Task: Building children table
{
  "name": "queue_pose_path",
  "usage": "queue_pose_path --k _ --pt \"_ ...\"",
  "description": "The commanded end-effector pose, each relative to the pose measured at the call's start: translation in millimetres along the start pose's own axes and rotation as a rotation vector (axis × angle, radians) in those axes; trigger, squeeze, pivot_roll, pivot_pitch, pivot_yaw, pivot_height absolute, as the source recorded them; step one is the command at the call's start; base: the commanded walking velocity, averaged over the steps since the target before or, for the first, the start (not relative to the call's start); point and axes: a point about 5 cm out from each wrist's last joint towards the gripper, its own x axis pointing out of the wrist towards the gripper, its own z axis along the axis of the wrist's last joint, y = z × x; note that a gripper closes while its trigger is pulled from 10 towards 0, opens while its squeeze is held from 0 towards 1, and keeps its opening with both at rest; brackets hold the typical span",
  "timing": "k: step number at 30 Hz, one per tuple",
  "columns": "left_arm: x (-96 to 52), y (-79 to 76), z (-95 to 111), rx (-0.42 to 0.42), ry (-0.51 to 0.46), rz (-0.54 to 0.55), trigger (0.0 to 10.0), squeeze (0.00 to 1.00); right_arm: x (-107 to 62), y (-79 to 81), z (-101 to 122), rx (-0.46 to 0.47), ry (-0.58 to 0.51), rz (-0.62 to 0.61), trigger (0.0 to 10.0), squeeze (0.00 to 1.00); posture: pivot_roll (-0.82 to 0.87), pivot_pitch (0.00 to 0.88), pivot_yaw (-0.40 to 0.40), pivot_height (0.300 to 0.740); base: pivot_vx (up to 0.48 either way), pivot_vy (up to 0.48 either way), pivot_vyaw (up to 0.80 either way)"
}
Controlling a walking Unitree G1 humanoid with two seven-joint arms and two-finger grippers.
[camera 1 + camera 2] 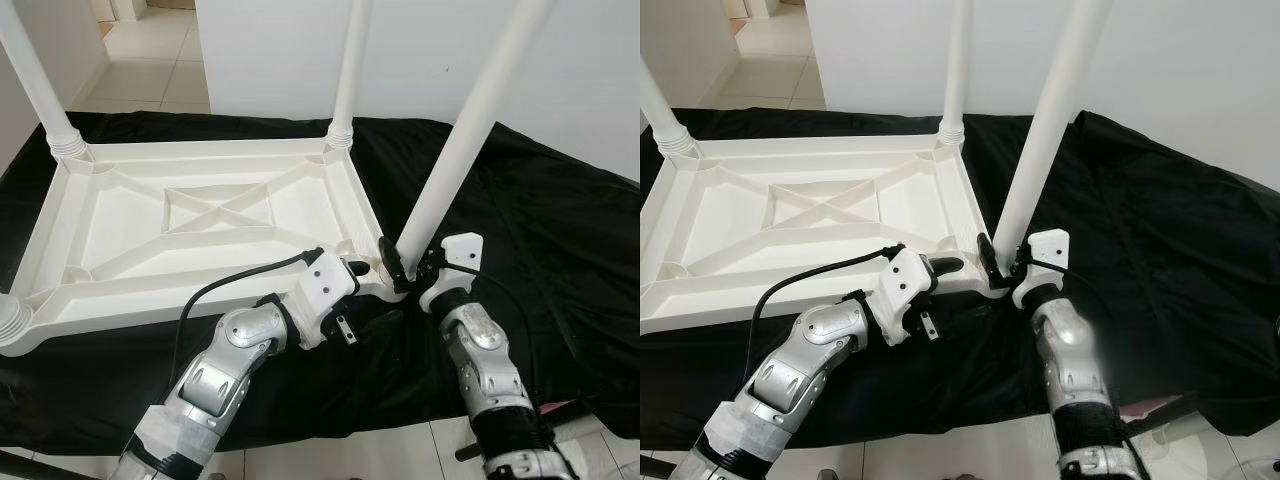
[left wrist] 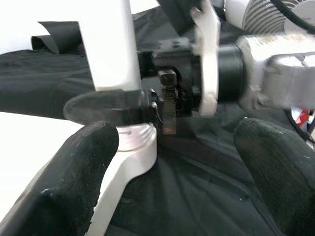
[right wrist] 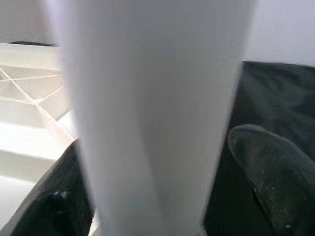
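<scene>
Black cloth covered the work surface beside pale floor tiles, and on it lay an upturned white plastic children's tabletop with a ribbed underside, legs pointing up. No writing could be read anywhere. At the near right corner, the right gripper was clamped round the base of a white tubular plastic leg, just above its socket. The left gripper, fingers apart, rested at the tabletop's near edge just beside that corner. From the left wrist, the black finger pinching the leg showed plainly; the head views showed it too.
</scene>
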Motion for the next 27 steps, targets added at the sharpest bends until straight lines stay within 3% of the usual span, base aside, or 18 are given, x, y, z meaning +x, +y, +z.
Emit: queue_pose_path --k 1,2,3,5,6,7,8,18,19,20,27 --pt "1.3 -4.4 -3 0.003 0.020 -0.037 10.0 0.00 -1.2 0.9 -5 0.020 0.020 0.024 10.0 0.00 -0.03 0.067 -0.058 0.740 0.000 0.000 0.00" --pt "1.4 -4.5 -3 0.002 0.020 -0.037 10.0 0.00 0.3 0.3 -6 -0.004 0.031 0.053 9.4 0.00 -0.03 0.068 -0.056 0.740 0.000 0.000 0.00" --pt "1.5 -4.7 -3 0.001 0.020 -0.037 10.0 0.00 1.8 0.5 -6 -0.033 0.036 0.094 4.6 0.00 -0.03 0.068 -0.057 0.740 0.000 0.000 0.00" --pt "1.7 -5.0 -3 -0.001 0.021 -0.038 10.0 0.00 3.1 0.5 -6 -0.044 0.041 0.121 4.5 0.00 -0.03 0.068 -0.056 0.740 0.000 0.000 0.00" --pt "1.9 -5.6 -3 -0.001 0.021 -0.039 10.0 0.00 4.2 0.4 -6 -0.050 0.042 0.135 0.9 0.00 -0.03 0.068 -0.056 0.740 0.000 0.000 0.00" --pt "1.9 -5.6 -3 -0.001 0.021 -0.039 10.0 0.00 4.2 0.4 -6 -0.050 0.042 0.135 0.9 0.00 -0.03 0.068 -0.056 0.740 0.000 0.000 0.00" --pt "2.0 -6.1 -3 -0.001 0.022 -0.040 10.0 0.00 4.9 0.6 -6 -0.050 0.041 0.141 0.0 0.00 -0.03 0.068 -0.056 0.740 0.000 0.000 0.00" --pt "2.0 -7.9 -4 -0.003 0.026 -0.041 10.0 0.00 2.6 2.6 -9 -0.024 0.040 0.165 0.0 0.00 -0.02 0.073 -0.060 0.740 0.000 0.000 0.00" --pt "1.9 -8.5 -4 -0.004 0.026 -0.044 10.0 0.00 1.6 2.4 -10 -0.020 0.042 0.155 0.4 0.00 -0.03 0.074 -0.059 0.740 0.000 0.000 0.00" --pt "1.8 -8.7 -4 -0.004 0.027 -0.044 10.0 0.00 0.9 2.1 -11 -0.006 0.043 0.136 10.0 0.00 -0.03 0.075 -0.058 0.740 0.000 0.000 0.00" --pt "2.1 -8.4 -4 -0.003 0.027 -0.046 10.0 0.00 -1.2 2.7 -16 0.021 0.070 0.040 10.0 0.00 -0.03 0.076 -0.058 0.740 0.000 0.000 0.00"
